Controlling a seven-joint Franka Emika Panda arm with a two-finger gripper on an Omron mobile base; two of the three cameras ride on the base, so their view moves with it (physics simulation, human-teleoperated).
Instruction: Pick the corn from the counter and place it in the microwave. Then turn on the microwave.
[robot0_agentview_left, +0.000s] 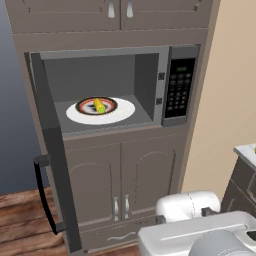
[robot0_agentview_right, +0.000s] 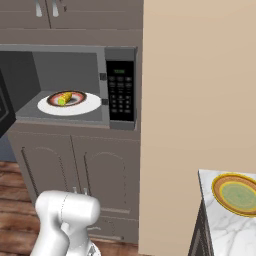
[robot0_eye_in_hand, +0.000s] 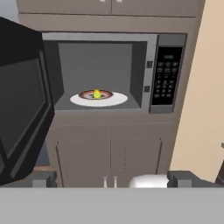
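our hand (robot0_eye_in_hand: 112, 179) stands wide open and empty, its two grey fingertips (robot0_eye_in_hand: 43, 179) far apart at the bottom of the hand view, well back from the cabinet wall and level with the lower doors.

straight ahead of it we see the large built-in grey microwave (robot0_eye_in_hand: 170, 41) with its dark glass door (robot0_eye_in_hand: 22, 100) swung fully open to the left; in the left base view the door's black bar handle (robot0_agentview_left: 42, 195) shows on its outer face. the black keypad panel (robot0_agentview_left: 179, 87) with a small green display sits on the microwave's right side.

inside the cavity lies a round white plate (robot0_agentview_left: 122, 112), and on it a smaller dark-rimmed round dish (robot0_agentview_left: 86, 106). the small yellow corn cob (robot0_agentview_left: 100, 107) rests in that dish, inside the microwave.

below the microwave are two brown panelled cabinet doors (robot0_agentview_left: 120, 175) with pale handles, above a wooden floor (robot0_agentview_left: 20, 220). off to the right, past a beige wall (robot0_agentview_right: 200, 100), a corner of the pale marbled worktop (robot0_agentview_right: 220, 225) carries an orange-rimmed plate with a green centre (robot0_agentview_right: 236, 193).
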